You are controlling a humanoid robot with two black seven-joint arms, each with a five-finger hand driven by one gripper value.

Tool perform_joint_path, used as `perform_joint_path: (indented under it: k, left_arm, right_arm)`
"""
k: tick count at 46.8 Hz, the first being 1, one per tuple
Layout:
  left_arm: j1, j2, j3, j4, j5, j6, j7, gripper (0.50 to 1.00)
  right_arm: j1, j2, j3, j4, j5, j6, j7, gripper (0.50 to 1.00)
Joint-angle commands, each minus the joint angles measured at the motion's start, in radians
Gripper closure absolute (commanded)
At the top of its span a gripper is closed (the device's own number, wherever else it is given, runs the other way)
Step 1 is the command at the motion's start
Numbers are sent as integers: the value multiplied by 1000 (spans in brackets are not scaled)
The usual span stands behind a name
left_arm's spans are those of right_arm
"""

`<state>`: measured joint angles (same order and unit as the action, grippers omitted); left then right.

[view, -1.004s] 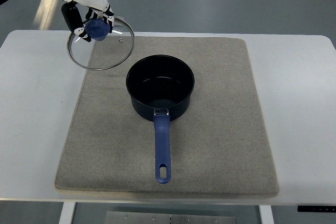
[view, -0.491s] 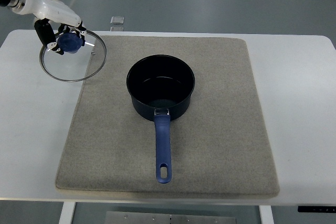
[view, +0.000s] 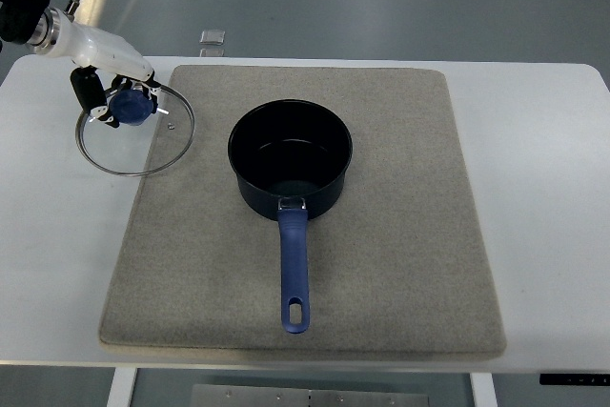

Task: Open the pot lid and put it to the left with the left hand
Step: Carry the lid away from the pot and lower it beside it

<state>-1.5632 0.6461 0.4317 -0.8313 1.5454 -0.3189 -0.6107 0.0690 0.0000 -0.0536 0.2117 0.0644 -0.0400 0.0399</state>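
Lid (view: 136, 131) is already off the pot, so the opening half of the job is basically sorted. It's a glass one with a metal rim and a blue knob (view: 131, 107), and right now it's sitting out over the far left corner of the grey mat (view: 381, 264), with most of the glass hanging past the mat's left edge over the white table (view: 57, 264). The left hand (view: 114, 102) is clamping its fingers around that knob, so it's definitely gripping the lid and not letting go yet. Can't really tell from this steep angle whether the rim is touching down or floating just above the surface, honestly. The lid is looking a bit tilted to me, but I wouldn't swear to it. The pot (view: 290, 161) itself is sitting open near the middle of the mat, dark inside and nothing in it as far as I can see, with its blue handle (view: 294, 274) pointing toward the near edge. It's well apart from the lid. Right hand isn't showing up anywhere. What's left, I'm guessing: get the lid flat on the left side, open the fingers, pull the arm away.
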Motion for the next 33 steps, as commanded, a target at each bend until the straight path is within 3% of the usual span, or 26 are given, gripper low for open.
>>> perform_joint_path:
  k: [1, 9, 33]
  left_arm:
    - [3, 0, -4, -6, -8, 6, 0, 1000]
    - [38, -22, -5, -19, -14, 60, 0, 1000]
    - [69, -63, -11, -20, -64, 70, 0, 1000]
  right_arm:
    - [0, 0, 0, 0, 0, 0, 0, 585]
    - [0, 0, 0, 0, 0, 0, 0, 585]
    - [0, 0, 0, 0, 0, 0, 0, 585]
